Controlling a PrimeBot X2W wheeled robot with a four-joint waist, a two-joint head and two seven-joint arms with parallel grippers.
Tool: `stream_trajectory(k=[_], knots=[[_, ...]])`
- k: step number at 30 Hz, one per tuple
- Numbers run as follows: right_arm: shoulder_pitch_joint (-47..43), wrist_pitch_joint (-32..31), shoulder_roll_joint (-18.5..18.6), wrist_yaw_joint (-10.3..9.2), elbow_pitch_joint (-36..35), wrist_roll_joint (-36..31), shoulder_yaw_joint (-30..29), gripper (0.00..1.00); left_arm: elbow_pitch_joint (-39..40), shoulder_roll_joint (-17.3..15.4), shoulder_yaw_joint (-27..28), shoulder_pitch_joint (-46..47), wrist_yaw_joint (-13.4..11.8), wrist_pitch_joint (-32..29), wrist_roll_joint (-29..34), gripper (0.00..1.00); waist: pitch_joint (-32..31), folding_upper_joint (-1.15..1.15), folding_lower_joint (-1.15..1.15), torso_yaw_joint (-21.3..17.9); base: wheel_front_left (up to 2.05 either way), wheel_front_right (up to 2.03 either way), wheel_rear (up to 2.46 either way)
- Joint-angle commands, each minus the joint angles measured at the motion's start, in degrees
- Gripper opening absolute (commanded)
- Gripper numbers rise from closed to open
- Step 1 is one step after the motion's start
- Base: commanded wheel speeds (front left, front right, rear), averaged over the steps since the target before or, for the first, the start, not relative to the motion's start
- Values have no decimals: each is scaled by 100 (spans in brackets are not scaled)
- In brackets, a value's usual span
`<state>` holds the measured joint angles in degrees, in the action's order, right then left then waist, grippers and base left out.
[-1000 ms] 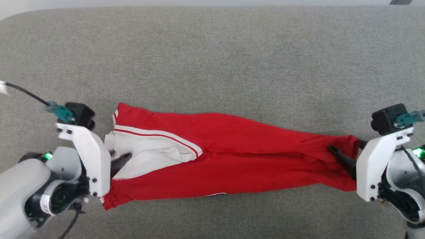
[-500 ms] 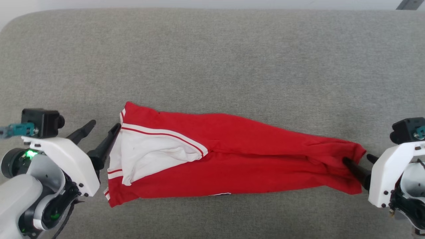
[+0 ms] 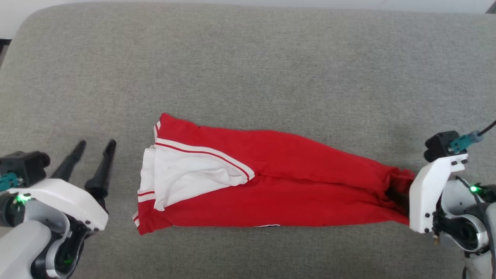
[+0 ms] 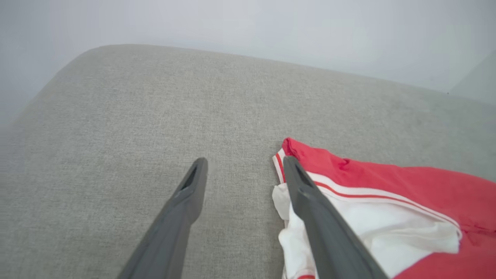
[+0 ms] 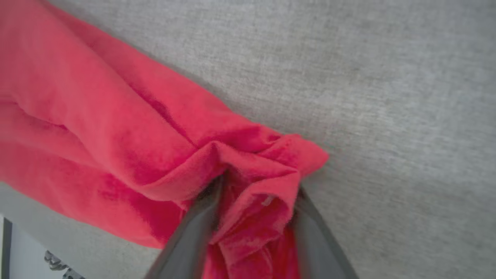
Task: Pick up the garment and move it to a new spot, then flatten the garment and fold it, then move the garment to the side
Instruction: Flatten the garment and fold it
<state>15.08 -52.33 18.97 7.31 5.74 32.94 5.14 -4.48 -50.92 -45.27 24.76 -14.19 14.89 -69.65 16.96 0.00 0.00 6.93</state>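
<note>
The garment (image 3: 294, 193) lies as a long red strip across the grey cushion, its white sleeve (image 3: 186, 174) with striped trim at the left end. My left gripper (image 3: 96, 143) stands open to the left of that end, a little apart from it; in the left wrist view my left gripper (image 4: 244, 162) has bare cushion between its fingers, with the garment (image 4: 407, 186) beside the right finger. My right gripper (image 3: 395, 190) is pushed into the red hem at the right end. In the right wrist view my right gripper (image 5: 257, 186) has its fingers apart on either side of a bunch of the garment (image 5: 97, 116).
The wide grey cushion (image 3: 248, 69) stretches far beyond the shirt, with rounded corners at the back and a pale wall behind. Its front edge (image 5: 23, 217) lies close below the shirt in the right wrist view.
My left gripper has opened, let go of the sleeve end and drawn back to the left. My right gripper has pushed into the hem, bunching it, and its fingers have narrowed a little. The camera has shifted.
</note>
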Motion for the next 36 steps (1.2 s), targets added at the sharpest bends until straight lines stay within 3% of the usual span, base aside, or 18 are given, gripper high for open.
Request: stream_trajectory(k=[1,10,17,27,32,36], knots=[[-50,-46,-75,31,103,198,223,0,-37,160,376,-164,31,32,266,100,-22,0,0,33,0,0,0],[16,-119,327,21,-320,704,-60,0,-189,1337,2360,-1577,576,35,1612,100,-207,0,0,57,0,0,0],[-71,-200,548,18,-408,590,-726,0,-289,2232,3446,-2377,1135,34,2407,100,-395,0,0,8,0,0,0],[35,-183,940,18,57,112,-1804,0,-423,3259,4413,-2751,1845,35,3394,100,-537,0,0,-54,0,0,0],[76,-272,998,18,173,-9,-1876,0,-464,3578,4670,-2779,2007,34,3721,100,-588,0,0,-39,0,0,0],[-66,-486,871,18,-222,158,-1657,0,-485,3815,4836,-2790,2106,35,3907,100,-646,0,0,9,0,0,0]])
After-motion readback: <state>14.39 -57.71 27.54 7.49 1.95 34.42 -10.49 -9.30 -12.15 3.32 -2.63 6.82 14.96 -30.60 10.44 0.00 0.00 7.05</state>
